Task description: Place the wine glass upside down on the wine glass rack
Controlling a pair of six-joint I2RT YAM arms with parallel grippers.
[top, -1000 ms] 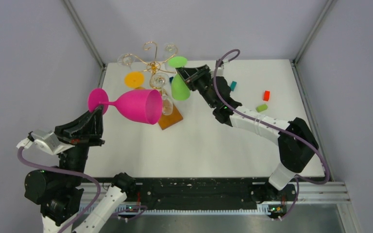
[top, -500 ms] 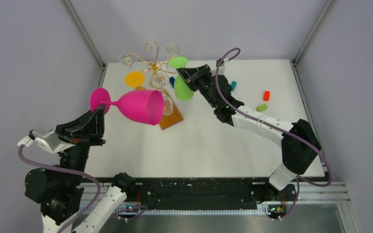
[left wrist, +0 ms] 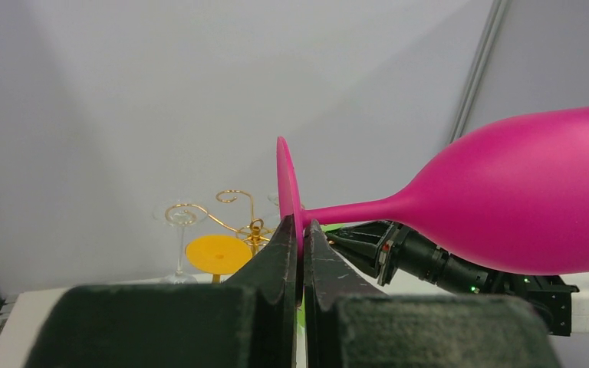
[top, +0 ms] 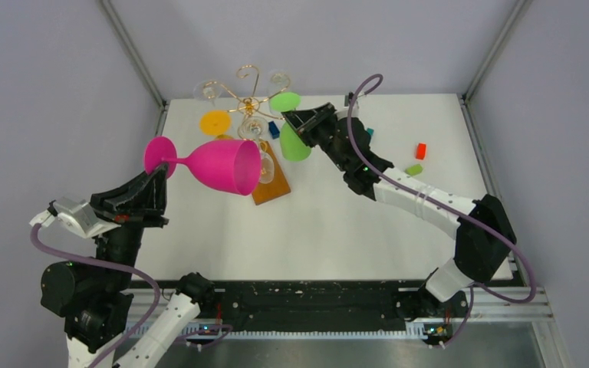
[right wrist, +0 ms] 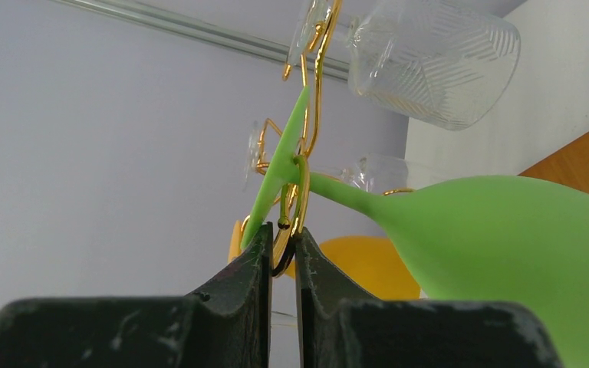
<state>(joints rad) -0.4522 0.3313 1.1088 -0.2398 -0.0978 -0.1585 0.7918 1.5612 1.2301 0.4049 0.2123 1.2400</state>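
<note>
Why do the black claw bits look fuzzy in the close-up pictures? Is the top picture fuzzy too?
Left wrist view: the left claw sits right by the lens, so it blurs; the pink glass looks sharper. Right wrist view: same for the right claw, with the green glass clearer. Top view: sharp, even light, only soft shadows on the table.

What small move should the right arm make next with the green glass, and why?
Probably pull the rack a little to the right by the gold hook: the green glass has its stem already inside a gold loop of the rack, yet its bowl hangs tilted.
</note>
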